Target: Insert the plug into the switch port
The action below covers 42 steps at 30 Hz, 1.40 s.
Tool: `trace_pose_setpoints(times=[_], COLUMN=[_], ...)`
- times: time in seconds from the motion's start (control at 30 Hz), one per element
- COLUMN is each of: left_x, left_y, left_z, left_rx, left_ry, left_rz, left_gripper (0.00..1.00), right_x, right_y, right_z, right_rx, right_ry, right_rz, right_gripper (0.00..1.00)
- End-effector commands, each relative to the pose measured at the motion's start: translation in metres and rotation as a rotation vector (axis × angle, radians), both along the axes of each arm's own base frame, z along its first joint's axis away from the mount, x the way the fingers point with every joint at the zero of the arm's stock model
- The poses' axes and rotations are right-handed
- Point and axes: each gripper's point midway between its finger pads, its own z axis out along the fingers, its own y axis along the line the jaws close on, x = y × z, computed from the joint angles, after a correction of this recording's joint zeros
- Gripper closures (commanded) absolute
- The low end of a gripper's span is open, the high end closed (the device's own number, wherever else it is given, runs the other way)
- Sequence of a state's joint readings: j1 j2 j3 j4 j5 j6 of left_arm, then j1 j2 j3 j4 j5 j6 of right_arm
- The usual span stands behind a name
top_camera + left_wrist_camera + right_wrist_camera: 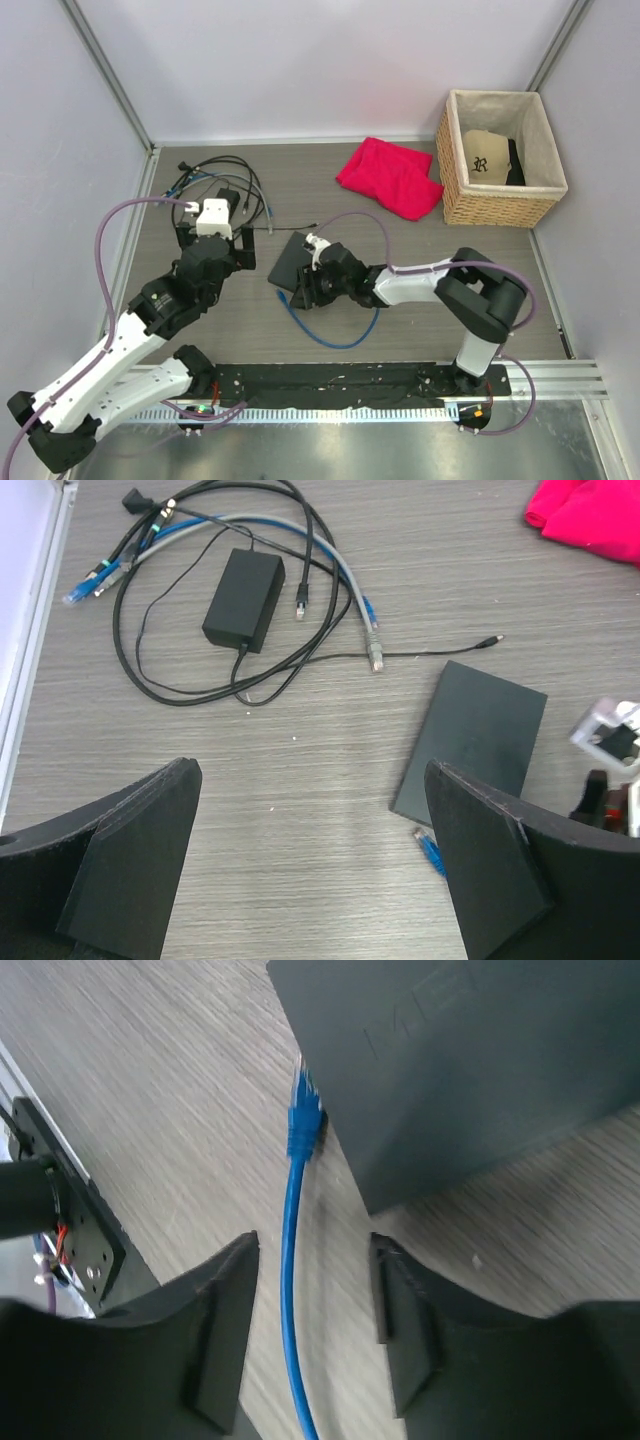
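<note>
The switch (292,262) is a flat dark grey box lying on the wood-grain table; it also shows in the left wrist view (475,735) and the right wrist view (480,1060). The blue plug (303,1120) lies on the table against the switch's near edge, and its blue cable (290,1290) runs back between my right fingers without touching them. My right gripper (315,1300) is open, low over the cable just behind the plug. My left gripper (310,880) is open and empty, above bare table to the left of the switch. The plug tip also shows in the left wrist view (428,850).
A black power brick (244,598) with a tangle of black, grey and blue cables (215,185) lies at the back left. A red cloth (390,175) and a wicker basket (500,205) holding a cap are at the back right. The blue cable loops (340,340) toward the front.
</note>
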State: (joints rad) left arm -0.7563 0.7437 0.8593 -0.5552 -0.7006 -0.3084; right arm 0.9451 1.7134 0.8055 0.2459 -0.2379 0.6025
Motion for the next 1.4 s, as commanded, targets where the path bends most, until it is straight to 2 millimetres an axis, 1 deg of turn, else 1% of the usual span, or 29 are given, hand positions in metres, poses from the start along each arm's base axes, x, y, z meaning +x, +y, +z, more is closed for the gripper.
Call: trace_pose_setpoints(times=[0.0, 0.07, 0.13, 0.17, 0.2, 0.27, 0.4, 0.43, 0.5, 0.53, 0.63, 0.67, 0.7, 0.73, 0.8, 0.93, 0.97, 1.0, 1.03, 1.07, 1.1, 1.13, 1.17, 1.2, 1.23, 1.27, 1.3, 1.33, 1.37], left_x=[0.007, 0.010, 0.013, 0.013, 0.014, 0.015, 0.016, 0.016, 0.016, 0.017, 0.017, 0.017, 0.017, 0.017, 0.018, 0.017, 0.016, 0.015, 0.013, 0.010, 0.009, 0.007, 0.004, 0.004, 0.003, 0.003, 0.002, 0.001, 0.002], left_y=[-0.003, -0.002, 0.000, -0.003, 0.000, 0.000, -0.001, -0.001, -0.003, -0.004, -0.005, -0.006, -0.006, -0.006, -0.007, -0.013, -0.015, -0.017, -0.021, -0.026, -0.029, -0.032, -0.038, -0.042, -0.046, -0.056, -0.063, -0.071, -0.085], left_z=[0.004, 0.002, 0.002, 0.000, 0.001, -0.001, -0.005, -0.005, -0.007, -0.008, -0.010, -0.011, -0.012, -0.013, -0.016, -0.019, -0.021, -0.023, -0.026, -0.028, -0.026, -0.031, -0.032, -0.034, -0.036, -0.032, -0.039, -0.041, -0.037], left_rx=[-0.063, -0.100, -0.126, -0.137, -0.144, -0.154, -0.152, -0.153, -0.153, -0.155, -0.154, -0.154, -0.152, -0.152, -0.149, -0.171, -0.188, -0.202, -0.241, -0.267, -0.298, -0.321, -0.366, -0.396, -0.433, -0.479, -0.499, -0.525, -0.594], left_ry=[-0.003, 0.008, 0.009, 0.017, 0.016, 0.022, 0.038, 0.041, 0.049, 0.051, 0.062, 0.067, 0.070, 0.072, 0.083, 0.104, 0.115, 0.126, 0.141, 0.154, 0.152, 0.163, 0.173, 0.172, 0.180, 0.179, 0.202, 0.217, 0.223], left_rz=[-0.003, -0.005, 0.001, -0.015, -0.006, -0.009, -0.012, -0.013, -0.019, -0.021, -0.024, -0.025, -0.026, -0.025, -0.024, -0.040, -0.042, -0.044, -0.041, -0.057, -0.069, -0.071, -0.085, -0.092, -0.091, -0.131, -0.148, -0.175, -0.216], left_gripper=[0.00, 0.00, 0.00, 0.00, 0.00, 0.00, 0.00, 0.00, 0.00, 0.00, 0.00, 0.00, 0.00, 0.00, 0.00, 0.00, 0.00, 0.00, 0.00, 0.00, 0.00, 0.00, 0.00, 0.00, 0.00, 0.00, 0.00, 0.00, 0.00], right_x=[0.017, 0.013, 0.004, 0.000, -0.004, -0.013, -0.020, -0.021, -0.021, -0.021, -0.024, -0.025, -0.026, -0.027, -0.030, -0.031, -0.032, -0.029, -0.023, -0.019, -0.016, -0.008, -0.005, -0.002, 0.007, 0.010, 0.011, 0.016, 0.018], right_y=[0.043, 0.048, 0.054, 0.056, 0.056, 0.061, 0.056, 0.053, 0.047, 0.043, 0.038, 0.038, 0.033, 0.035, 0.030, 0.024, 0.022, 0.018, 0.009, 0.003, -0.003, -0.016, -0.023, -0.033, -0.043, -0.048, -0.057, -0.060, -0.062], right_z=[0.031, 0.022, 0.018, 0.011, 0.006, -0.001, -0.016, -0.021, -0.025, -0.028, -0.028, -0.027, -0.031, -0.029, -0.034, -0.023, -0.010, -0.005, -0.002, 0.013, 0.020, 0.020, 0.025, 0.034, 0.038, 0.049, 0.046, 0.051, 0.054], right_rx=[0.179, 0.171, 0.163, 0.151, 0.135, 0.116, 0.067, 0.052, 0.032, 0.019, -0.007, -0.014, -0.050, -0.062, -0.118, -0.171, -0.165, -0.175, -0.213, -0.216, -0.223, -0.272, -0.286, -0.289, -0.324, -0.319, -0.345, -0.349, -0.347], right_ry=[-0.045, -0.026, -0.014, -0.001, 0.011, 0.022, 0.037, 0.039, 0.032, 0.036, 0.014, 0.004, -0.012, -0.027, -0.057, -0.162, -0.200, -0.232, -0.301, -0.347, -0.381, -0.438, -0.467, -0.508, -0.565, -0.604, -0.624, -0.669, -0.687], right_rz=[-0.033, -0.010, 0.022, 0.036, 0.047, 0.077, 0.069, 0.064, 0.051, 0.049, 0.060, 0.068, 0.075, 0.085, 0.112, 0.146, 0.151, 0.145, 0.127, 0.110, 0.096, 0.070, 0.058, 0.042, 0.013, 0.000, -0.005, -0.011, -0.018], right_gripper=[0.49, 0.50, 0.51, 0.51, 0.52, 0.53, 0.58, 0.63, 0.69, 0.75, 0.84, 0.85, 0.86, 0.93, 0.99, 0.99, 0.99, 0.99, 0.99, 0.99, 0.99, 0.99, 0.99, 0.99, 0.99, 0.99, 0.99, 0.99, 0.99])
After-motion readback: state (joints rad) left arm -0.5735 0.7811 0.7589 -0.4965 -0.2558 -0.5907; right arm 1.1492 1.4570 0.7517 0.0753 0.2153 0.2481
